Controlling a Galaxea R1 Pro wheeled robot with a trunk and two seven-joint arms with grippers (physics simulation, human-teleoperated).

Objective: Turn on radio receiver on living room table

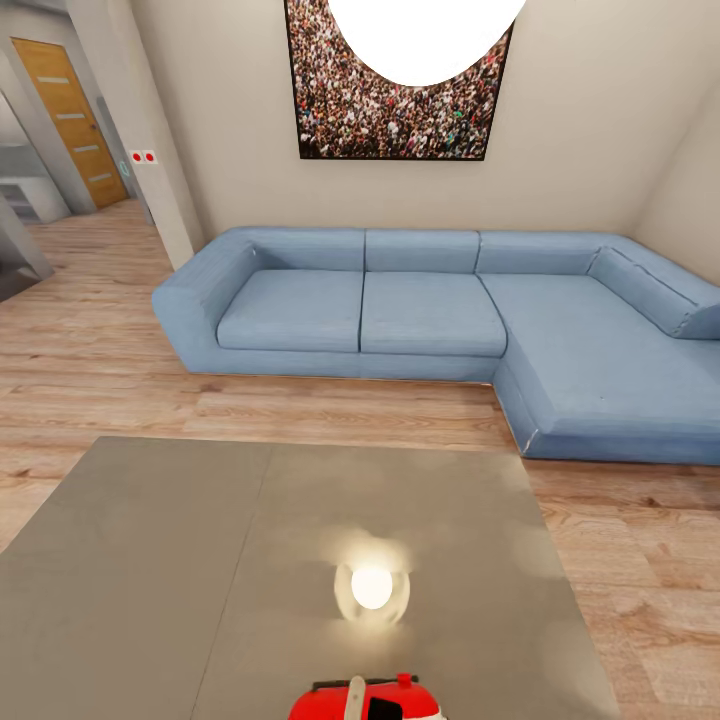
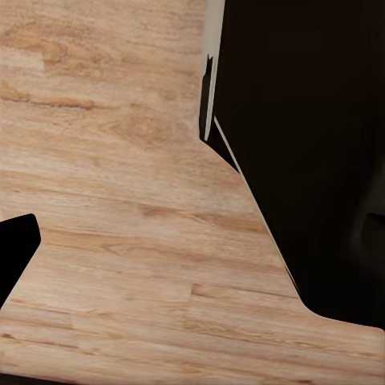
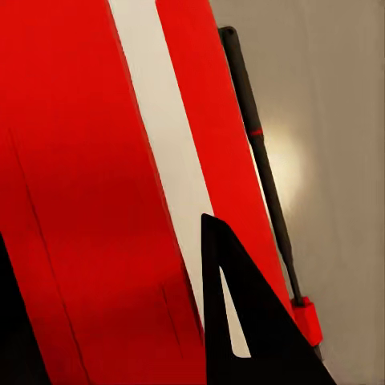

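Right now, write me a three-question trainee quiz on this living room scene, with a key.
1. True or false: the radio receiver sits on the table at its near edge, in the head view.
2. Multiple choice: What hangs on the wall above the sofa? A) a clock B) a framed crowd picture C) a shelf
3. Fill in: In the right wrist view, a dark finger of the right pincer lies against the radio's red body, across its white ____.

Key: 1 true; 2 B; 3 stripe.
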